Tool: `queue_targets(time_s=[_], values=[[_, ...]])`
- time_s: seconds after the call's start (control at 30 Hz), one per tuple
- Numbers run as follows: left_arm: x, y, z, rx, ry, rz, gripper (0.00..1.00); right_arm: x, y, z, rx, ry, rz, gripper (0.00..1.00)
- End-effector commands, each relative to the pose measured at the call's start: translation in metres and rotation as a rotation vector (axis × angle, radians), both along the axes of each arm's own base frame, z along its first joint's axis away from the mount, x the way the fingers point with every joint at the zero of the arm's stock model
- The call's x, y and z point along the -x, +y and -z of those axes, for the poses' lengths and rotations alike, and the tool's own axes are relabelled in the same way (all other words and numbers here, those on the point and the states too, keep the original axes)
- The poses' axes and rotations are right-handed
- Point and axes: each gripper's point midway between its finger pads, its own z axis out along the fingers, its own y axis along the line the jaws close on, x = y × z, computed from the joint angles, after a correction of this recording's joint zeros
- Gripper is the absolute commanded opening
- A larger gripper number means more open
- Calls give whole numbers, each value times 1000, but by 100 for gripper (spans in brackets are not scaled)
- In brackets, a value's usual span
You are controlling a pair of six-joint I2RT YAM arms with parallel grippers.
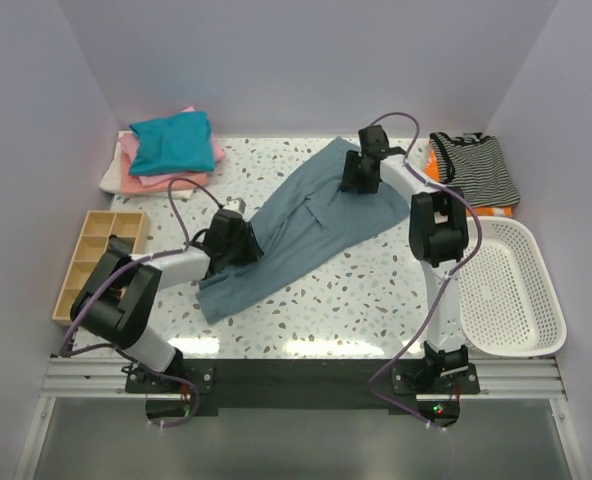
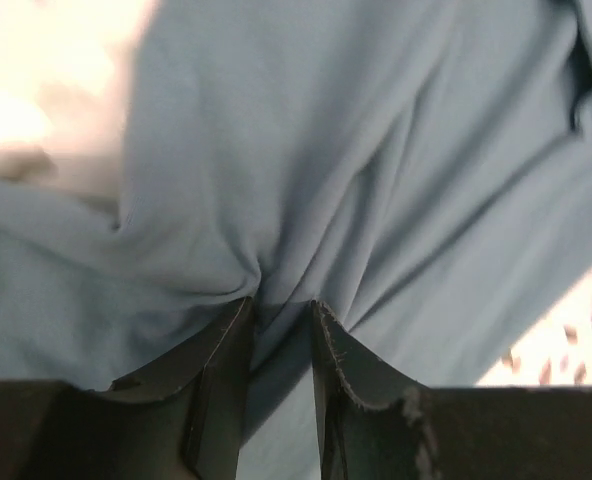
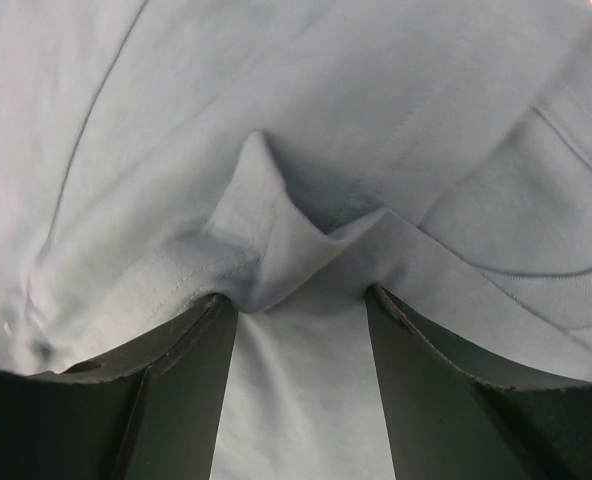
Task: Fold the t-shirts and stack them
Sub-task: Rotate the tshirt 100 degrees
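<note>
The slate-blue t-shirt [image 1: 306, 225] lies stretched diagonally across the speckled table [image 1: 376, 290], from back centre to front left. My left gripper [image 1: 234, 238] is at its lower left part, and cloth creases run together between its fingertips [image 2: 281, 305], which are still part open. My right gripper [image 1: 361, 172] is at the shirt's far end, where a raised fold of hem sits between its open jaws [image 3: 301, 295]. A folded teal t-shirt [image 1: 171, 140] tops a stack with pink [image 1: 146, 183] and white [image 1: 114, 177] ones at the back left.
A wooden compartment tray [image 1: 101, 255] sits at the left edge. A white mesh basket [image 1: 506, 290] stands at the right. A striped garment [image 1: 473, 168] lies on an orange one at the back right corner. Lilac walls enclose the table.
</note>
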Motion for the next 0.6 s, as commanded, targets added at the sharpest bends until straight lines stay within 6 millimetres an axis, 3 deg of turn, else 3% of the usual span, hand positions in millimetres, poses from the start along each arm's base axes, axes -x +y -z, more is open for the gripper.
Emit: queue_targets(time_s=[0.0, 0.03, 0.17, 0.27, 0.33, 0.37, 0.4, 0.43, 0.47, 0.5, 0.53, 0.57], values=[[101, -7, 33, -13, 291, 38, 35, 8, 15, 24, -29, 122, -81, 59], [117, -14, 30, -2, 294, 81, 35, -3, 23, 14, -54, 95, -106, 59], [166, -35, 28, 8, 393, 206, 35, -12, 45, 14, -139, 128, -178, 60], [192, -60, 20, 34, 418, 329, 35, -25, 72, 8, -256, 102, -255, 61], [199, -83, 6, 60, 394, 408, 35, -28, 90, -10, -356, 66, -307, 61], [195, -83, 2, 34, 366, 414, 35, -38, 92, -20, -364, 7, -311, 61], [183, -90, -10, 29, 319, 415, 35, -30, 90, -8, -365, 30, -300, 60], [174, -91, -19, 15, 283, 401, 36, -33, 90, -50, -384, -53, -318, 60], [159, -76, -19, -78, 246, 337, 37, -44, 90, -68, -395, -154, -327, 60], [138, -81, -40, -96, 174, 317, 38, -34, 82, -62, -391, -144, -311, 61], [121, -75, -48, -120, 143, 276, 39, -34, 79, -104, -395, -238, -320, 61], [106, -67, -56, -159, 99, 246, 39, -37, 71, -125, -381, -303, -311, 61]])
